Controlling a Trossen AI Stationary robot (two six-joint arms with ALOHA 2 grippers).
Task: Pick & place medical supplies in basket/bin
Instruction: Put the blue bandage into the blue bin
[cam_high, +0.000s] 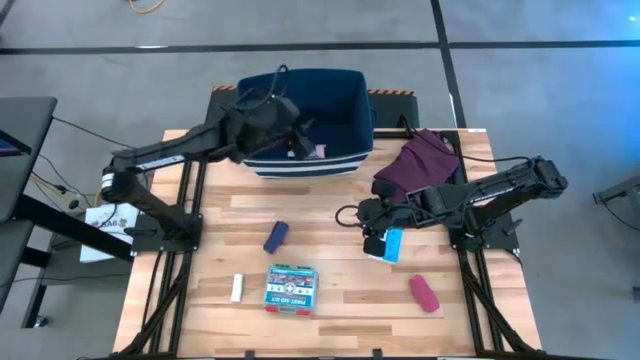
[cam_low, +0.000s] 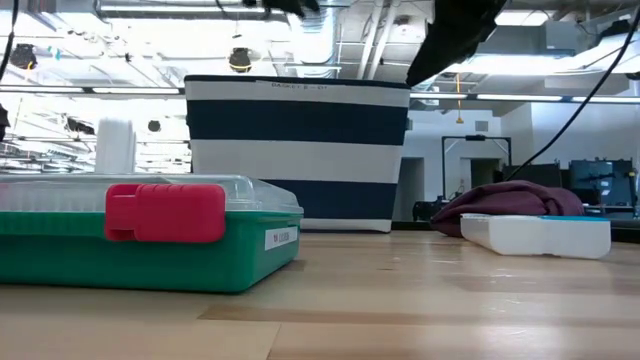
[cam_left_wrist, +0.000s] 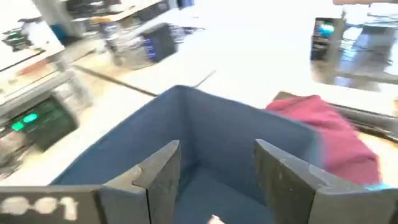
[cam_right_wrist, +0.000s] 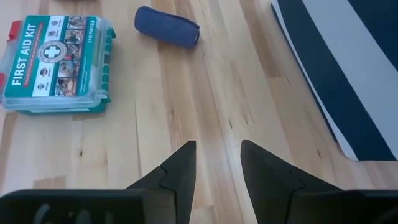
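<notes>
The navy white-striped bin (cam_high: 305, 115) stands at the table's far edge. My left gripper (cam_high: 298, 137) hangs open over its inside (cam_left_wrist: 217, 149). Something pink (cam_high: 320, 151) lies in the bin. My right gripper (cam_high: 362, 222) is open well above the bare tabletop (cam_right_wrist: 217, 146), beside the light-blue pill strip (cam_high: 391, 245), fingers pointing toward the table's left. The blue tube (cam_high: 275, 237), white stick (cam_high: 237, 288), teal first-aid box (cam_high: 291, 288) and pink oblong (cam_high: 423, 293) lie flat on the table. The red-capped bottle is out of view.
A maroon cloth (cam_high: 420, 160) lies bunched at the table's far right, next to the bin. In the low view the first-aid box (cam_low: 150, 235) stands close in front, the pill strip (cam_low: 535, 235) to its right. Bare wood (cam_high: 330, 250) shows between the blue tube and the right gripper.
</notes>
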